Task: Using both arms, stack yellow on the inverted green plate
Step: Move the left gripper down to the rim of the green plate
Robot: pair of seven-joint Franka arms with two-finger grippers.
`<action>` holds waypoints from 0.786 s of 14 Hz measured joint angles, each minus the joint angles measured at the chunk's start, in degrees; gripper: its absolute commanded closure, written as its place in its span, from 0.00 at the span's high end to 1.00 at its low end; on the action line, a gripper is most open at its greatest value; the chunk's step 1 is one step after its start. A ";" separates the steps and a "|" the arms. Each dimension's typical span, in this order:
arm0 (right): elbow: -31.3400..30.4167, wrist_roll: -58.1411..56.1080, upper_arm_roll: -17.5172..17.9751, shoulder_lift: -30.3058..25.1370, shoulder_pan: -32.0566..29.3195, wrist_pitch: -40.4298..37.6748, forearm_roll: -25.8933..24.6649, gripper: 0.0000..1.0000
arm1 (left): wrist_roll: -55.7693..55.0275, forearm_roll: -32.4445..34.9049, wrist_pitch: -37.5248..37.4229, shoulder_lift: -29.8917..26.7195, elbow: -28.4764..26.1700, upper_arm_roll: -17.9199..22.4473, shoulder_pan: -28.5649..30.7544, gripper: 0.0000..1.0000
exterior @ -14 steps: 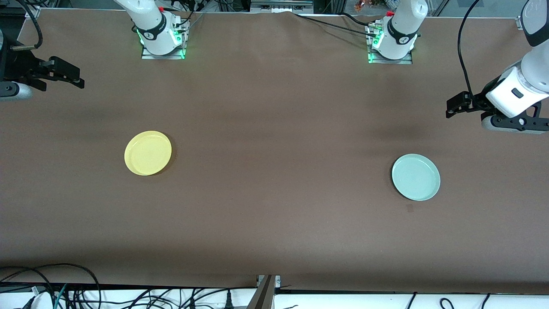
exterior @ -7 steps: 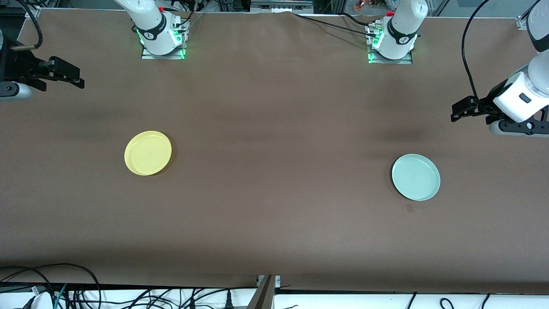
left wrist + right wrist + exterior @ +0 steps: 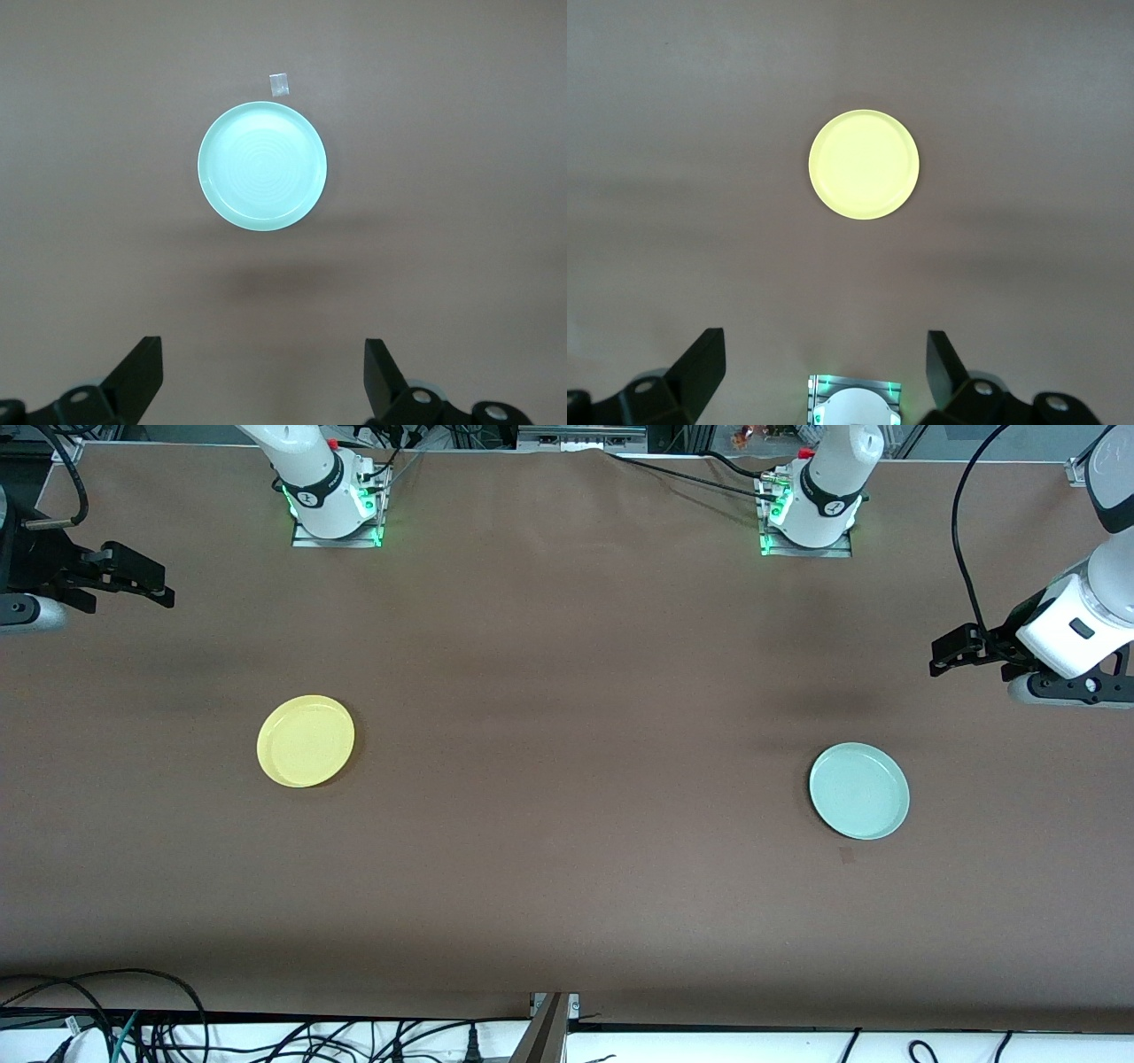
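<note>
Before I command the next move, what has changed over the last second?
Only the left gripper moved: it drew back slightly toward the left arm's end of the table, open and empty. The right gripper waits, open. The yellow plate and the green plate lie unmoved, rim up.

**Left arm draws back toward its end of the counter**

The one change is in the white jointed left arm with black bands. Its black two-finger tool (image 3: 941,655) now sits a little closer to the left arm's end of the brown counter (image 3: 567,886) than a second ago, and slightly lower in the front view. The white wrist housing has slid outward with it, so less of it shows inside the front view. Most of this shift comes in the first half second; after that the tool barely moves. Its jaws stand wide apart throughout.
</note>
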 measured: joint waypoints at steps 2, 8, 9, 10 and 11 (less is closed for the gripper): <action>0.00 0.00 0.00 0.00 0.00 0.00 0.00 1.00 | -0.19 0.00 0.25 1.06 -0.35 0.00 0.00 1.00; 0.00 0.00 0.01 0.02 0.00 0.00 0.00 1.00 | -0.54 0.00 18.88 13.51 -5.68 0.12 1.53 1.00; 0.00 0.00 0.02 0.02 0.00 0.00 0.00 1.00 | -0.54 0.00 21.87 15.69 -6.49 0.12 1.86 1.00; 0.00 0.00 0.03 0.02 0.01 0.01 0.00 1.00 | -0.54 0.00 24.23 17.68 -6.95 0.12 2.25 1.00; 0.00 0.00 0.03 0.02 0.00 0.01 0.01 1.00 | -0.52 0.00 26.38 19.66 -7.17 0.17 2.97 1.00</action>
